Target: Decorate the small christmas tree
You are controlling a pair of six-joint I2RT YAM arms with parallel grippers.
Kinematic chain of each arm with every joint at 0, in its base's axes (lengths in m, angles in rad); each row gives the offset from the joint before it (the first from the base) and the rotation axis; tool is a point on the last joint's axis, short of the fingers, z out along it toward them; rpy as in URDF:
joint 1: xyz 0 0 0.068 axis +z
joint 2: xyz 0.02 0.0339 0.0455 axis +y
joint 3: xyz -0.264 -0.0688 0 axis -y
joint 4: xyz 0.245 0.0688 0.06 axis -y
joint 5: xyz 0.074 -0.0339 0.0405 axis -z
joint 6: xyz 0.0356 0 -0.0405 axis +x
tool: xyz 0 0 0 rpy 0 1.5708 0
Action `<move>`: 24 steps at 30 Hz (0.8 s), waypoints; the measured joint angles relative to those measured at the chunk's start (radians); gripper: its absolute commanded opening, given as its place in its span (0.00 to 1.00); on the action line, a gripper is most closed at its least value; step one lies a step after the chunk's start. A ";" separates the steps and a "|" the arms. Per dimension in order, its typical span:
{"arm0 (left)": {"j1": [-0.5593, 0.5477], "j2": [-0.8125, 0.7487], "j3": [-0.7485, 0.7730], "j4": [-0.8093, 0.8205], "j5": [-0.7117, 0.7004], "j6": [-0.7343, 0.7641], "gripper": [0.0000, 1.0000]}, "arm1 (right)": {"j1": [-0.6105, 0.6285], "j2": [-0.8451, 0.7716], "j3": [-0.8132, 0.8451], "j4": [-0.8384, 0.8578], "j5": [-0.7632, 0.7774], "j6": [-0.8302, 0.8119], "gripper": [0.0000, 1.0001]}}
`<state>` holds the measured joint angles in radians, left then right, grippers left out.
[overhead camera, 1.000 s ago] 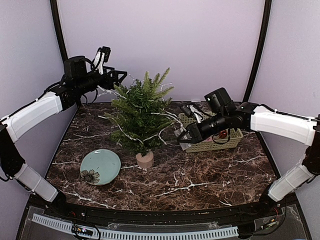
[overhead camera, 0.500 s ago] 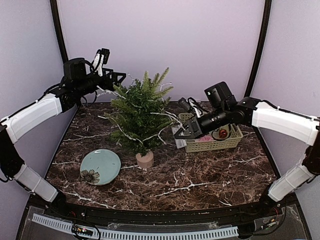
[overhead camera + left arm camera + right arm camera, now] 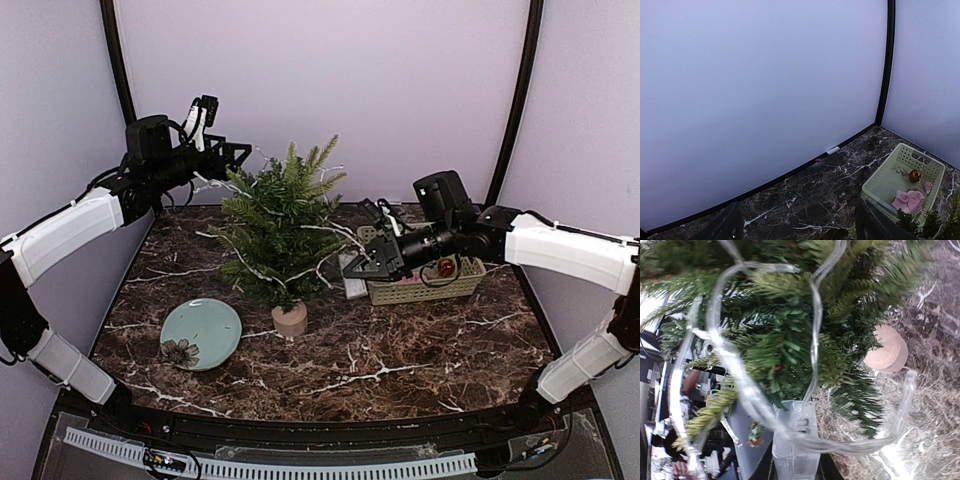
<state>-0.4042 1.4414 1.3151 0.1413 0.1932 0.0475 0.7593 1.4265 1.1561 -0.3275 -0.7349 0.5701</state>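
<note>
Right pincer [image 3: 352, 269] pinches the light string's [image 3: 814, 340] clear box [image 3: 794, 440] beside the small christmas tree [image 3: 283, 225]; left pincer [image 3: 228, 155] spread. We should lower the box gently near the pot [image 3: 290, 320], wire slack.

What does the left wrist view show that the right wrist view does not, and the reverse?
Only the left wrist: a basket holding a pink flower and a shiny ball. Only the right wrist: the pot, the light string and a clear box in the right end effector. Both: the tree and the marble table.
</note>
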 measured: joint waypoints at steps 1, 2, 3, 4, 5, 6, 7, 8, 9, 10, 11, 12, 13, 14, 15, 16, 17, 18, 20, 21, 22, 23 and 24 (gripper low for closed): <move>0.000 0.000 -0.001 0.001 0.000 0.000 0.79 | 0.000 0.000 -0.013 0.018 -0.003 0.020 0.15; 0.000 0.000 -0.002 0.002 0.000 0.000 0.79 | 0.001 0.000 -0.031 0.042 -0.004 0.039 0.15; 0.000 0.000 -0.003 0.003 0.000 0.000 0.79 | 0.001 0.000 -0.048 0.059 -0.005 0.055 0.15; 0.000 0.000 -0.005 0.004 0.000 0.000 0.79 | 0.001 0.000 -0.058 0.067 -0.003 0.066 0.15; 0.000 0.000 -0.007 0.006 0.000 0.000 0.79 | 0.002 0.000 -0.069 0.074 0.000 0.077 0.16; 0.000 0.000 -0.008 0.007 0.000 0.000 0.79 | 0.002 0.000 -0.076 0.080 0.003 0.084 0.16; 0.000 0.000 -0.008 0.007 0.000 0.000 0.79 | 0.002 0.000 -0.080 0.087 0.005 0.090 0.16; 0.000 0.000 -0.008 0.007 0.000 0.000 0.79 | 0.003 0.000 -0.085 0.096 0.008 0.096 0.16; 0.000 0.000 -0.008 0.008 0.000 0.000 0.79 | 0.004 0.000 -0.091 0.107 0.011 0.101 0.17; 0.000 0.000 -0.008 0.008 0.000 0.001 0.79 | 0.006 0.000 -0.094 0.116 0.013 0.105 0.17; 0.000 0.000 -0.009 0.008 0.000 0.001 0.79 | 0.010 0.000 -0.097 0.125 0.014 0.109 0.17; 0.000 0.000 -0.010 0.008 0.000 0.001 0.79 | 0.014 0.000 -0.098 0.132 0.015 0.114 0.17; 0.000 0.000 -0.010 0.008 -0.001 0.001 0.79 | 0.021 0.000 -0.098 0.142 0.015 0.117 0.18; 0.000 0.000 -0.010 0.009 -0.001 0.001 0.79 | 0.029 0.000 -0.098 0.155 0.016 0.120 0.18; 0.000 0.000 -0.010 0.010 -0.001 0.000 0.79 | 0.035 0.000 -0.098 0.163 0.015 0.122 0.18; 0.000 0.000 -0.011 0.011 -0.001 0.001 0.79 | 0.042 0.001 -0.097 0.172 0.016 0.122 0.18; 0.000 0.000 -0.011 0.013 -0.001 0.001 0.79 | 0.048 0.002 -0.096 0.177 0.017 0.122 0.18; 0.000 0.000 -0.011 0.014 -0.001 0.001 0.79 | 0.055 0.002 -0.094 0.179 0.018 0.122 0.18; 0.000 0.000 -0.011 0.016 -0.001 0.001 0.79 | 0.063 0.003 -0.087 0.179 0.020 0.121 0.18; 0.000 0.000 -0.011 0.016 -0.001 0.000 0.79 | 0.068 0.004 -0.080 0.179 0.020 0.120 0.19; 0.000 0.000 -0.011 0.016 -0.001 0.001 0.79 | 0.071 0.005 -0.075 0.179 0.021 0.120 0.19; 0.000 0.000 -0.011 0.016 -0.001 0.000 0.79 | 0.075 0.007 -0.069 0.179 0.022 0.119 0.19; 0.000 0.000 -0.011 0.016 -0.001 0.001 0.79 | 0.079 0.008 -0.066 0.180 0.023 0.119 0.19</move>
<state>-0.4042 1.4410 1.3037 0.1577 0.1925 0.0483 0.8387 1.4349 1.0897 -0.1471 -0.7120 0.6888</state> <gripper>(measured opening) 0.788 0.190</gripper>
